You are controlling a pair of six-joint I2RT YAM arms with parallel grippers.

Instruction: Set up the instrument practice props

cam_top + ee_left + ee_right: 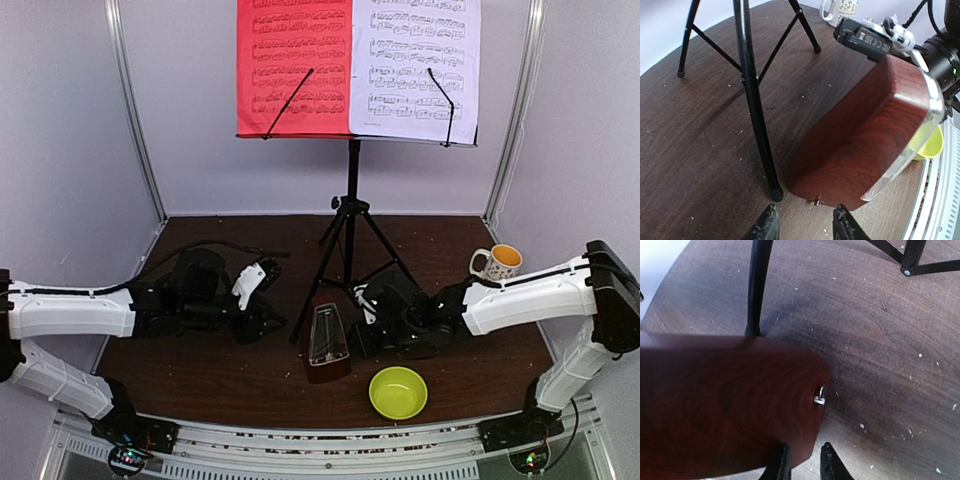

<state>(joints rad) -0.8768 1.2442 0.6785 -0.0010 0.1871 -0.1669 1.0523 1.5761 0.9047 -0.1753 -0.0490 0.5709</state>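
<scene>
At the left of the dark wood table point(200, 375), the left gripper point(805, 217) is held low with its fingers spread and nothing between them. The base of the metronome point(865, 135) is seen just ahead of the tips. Bare tabletop lies open between this arm and the near edge, along which a metal rail point(300, 445) is fixed.

Behind, the music stand point(352, 170) is set on its tripod legs near the middle of the table, toward the back wall. The red sheet point(295, 65) is clipped on the left half of its desk and the white sheet point(415, 60) on the right half, side by side. Printed staves are seen on both, too small to be read.

The metronome is placed just in front of the tripod's near leg, between the two grippers, with its clear cover on. To its right, the right gripper point(804, 455) is held at its brown side with the fingers nearly together; whether the edge is pinched cannot be told.

A yellow-green bowl point(398, 392) is set near the front edge, and a patterned mug point(496, 262) behind the right arm, toward the right edge.
</scene>
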